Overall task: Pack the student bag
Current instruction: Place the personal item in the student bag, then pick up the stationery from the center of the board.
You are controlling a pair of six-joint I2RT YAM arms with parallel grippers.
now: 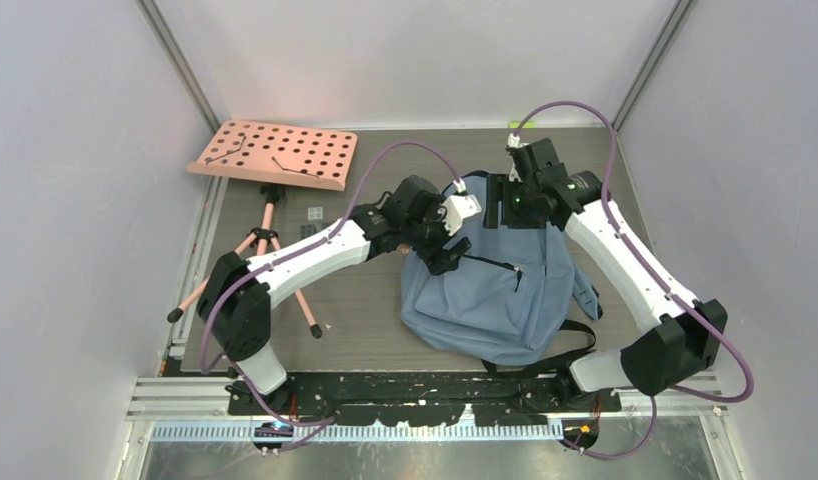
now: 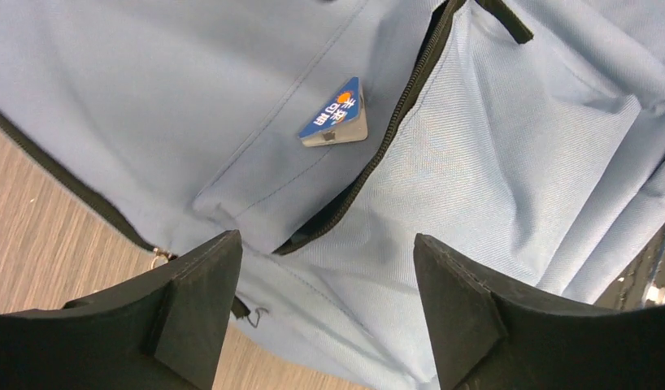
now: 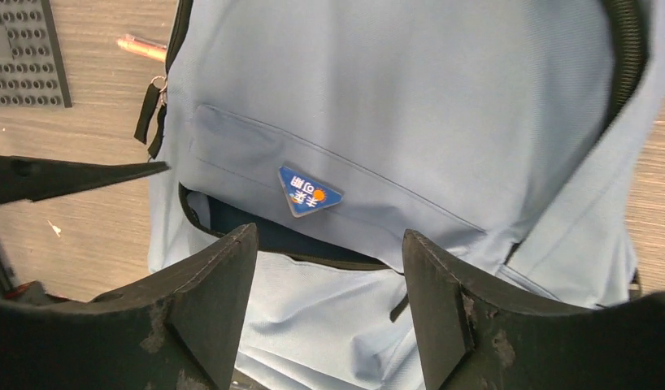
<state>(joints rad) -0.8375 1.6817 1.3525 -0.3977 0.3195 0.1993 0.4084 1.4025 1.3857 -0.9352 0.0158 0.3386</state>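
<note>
Lying flat on the table (image 1: 365, 335), right of its middle, the student bag (image 1: 495, 300) is front face up, top end toward the far edge, black straps trailing toward the near right corner. Left gripper (image 2: 325, 252) hangs over the bag's left side, claw spread, nothing between the fingers. Under it the front pocket zipper (image 2: 378, 138) gapes; inside is dark and its contents cannot be made out. Small triangular logo tag (image 2: 336, 114) sits just beside the zip, print too small to read. Right gripper (image 3: 329, 244) hangs over the bag's top end, claw also spread and bare. Top view: its fingers are hard to make out under the wrist. Right wrist view: grey studded plate (image 3: 24, 53) cut off at the picture's top left, with a pinkish rod tip (image 3: 142, 47) near it, identity unclear. Perforated pink board (image 1: 275, 153) on a tripod stands by the far left corner
</note>
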